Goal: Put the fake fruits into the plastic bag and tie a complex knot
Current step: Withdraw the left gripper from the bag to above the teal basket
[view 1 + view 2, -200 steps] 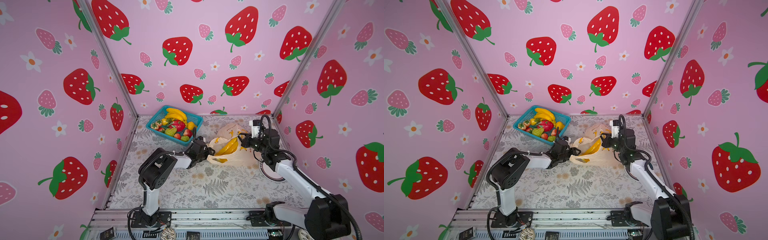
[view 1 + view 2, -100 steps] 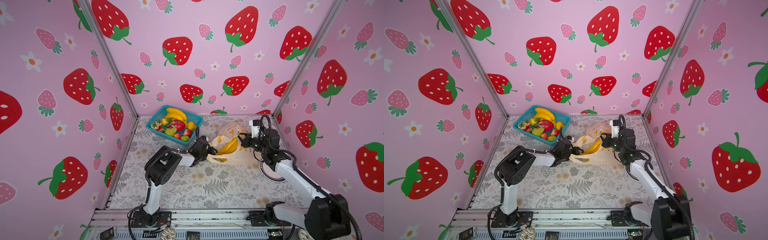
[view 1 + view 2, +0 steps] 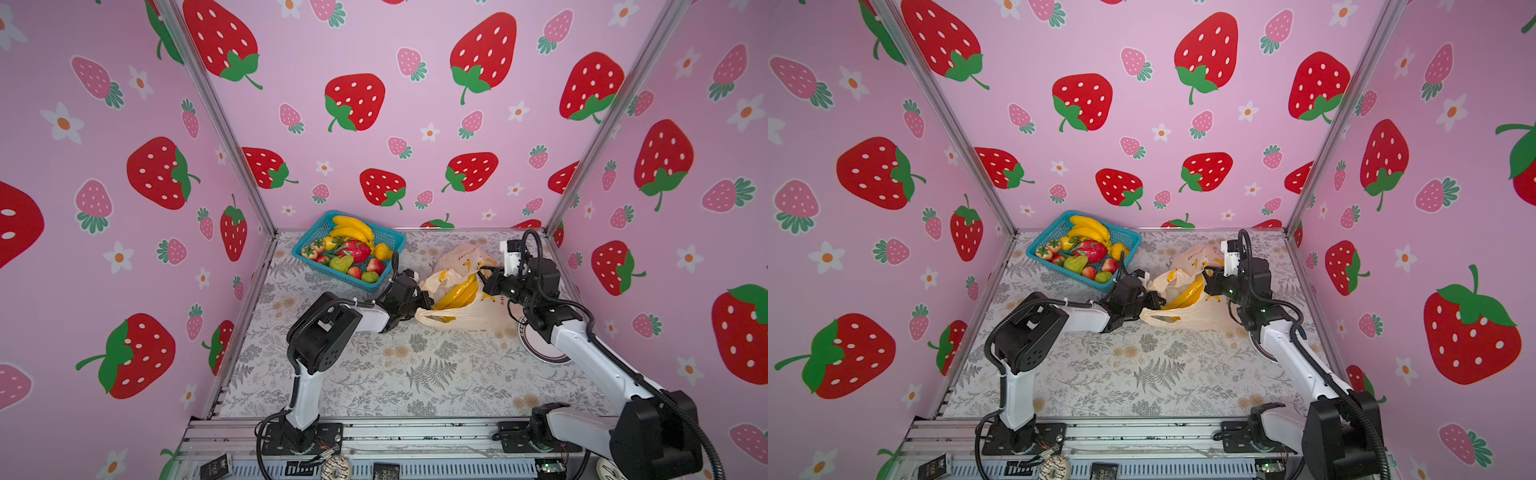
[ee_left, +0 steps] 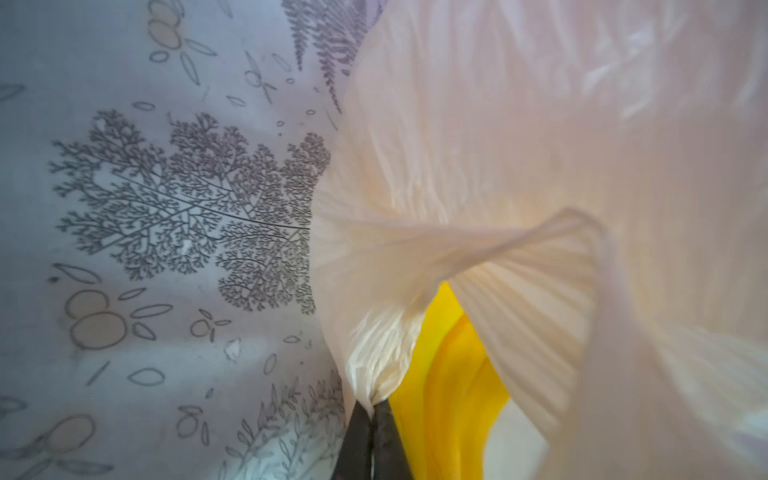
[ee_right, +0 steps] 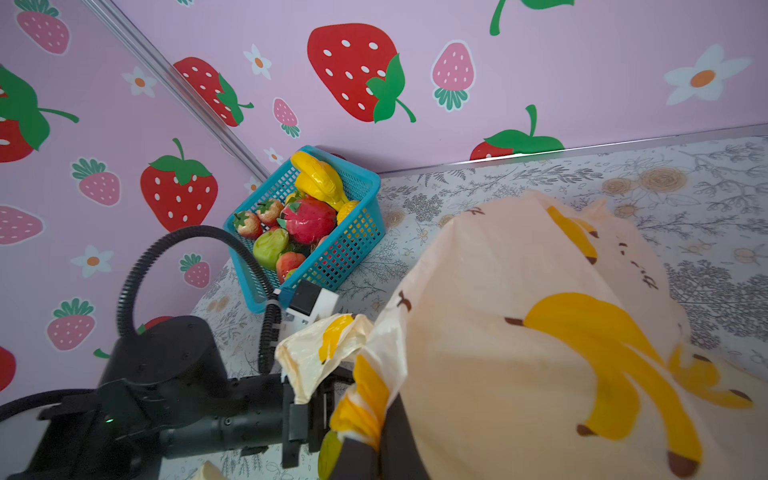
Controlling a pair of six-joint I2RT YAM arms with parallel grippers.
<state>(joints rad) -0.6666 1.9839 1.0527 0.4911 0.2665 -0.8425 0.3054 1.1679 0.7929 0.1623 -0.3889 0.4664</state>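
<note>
Left wrist view: the left claw (image 4: 372, 409) has its two dark fingers pressed together on a gathered pleat of the plastic bag (image 4: 498, 166). A yellow banana bunch (image 4: 449, 374) shows just behind the pinched film, and the fern-printed worktop (image 4: 166, 208) lies beside it. In both top views the bag lies on the worktop right of the middle. The left claw (image 3: 424, 306) grips its left rim low down, while the right claw (image 3: 484, 276) is closed on the opposite rim and holds it raised, so the mouth gapes between the two. The banana bunch lies in that open mouth, inside the bag. In the right wrist view the peach film with its banana prints drapes over that claw's dark finger. The other fake fruits (image 3: 353, 253), among them bananas, strawberries, a dragon fruit and green pears, sit heaped in the teal basket (image 3: 395, 243) by the back wall, left of the bag and apart from it.
</note>
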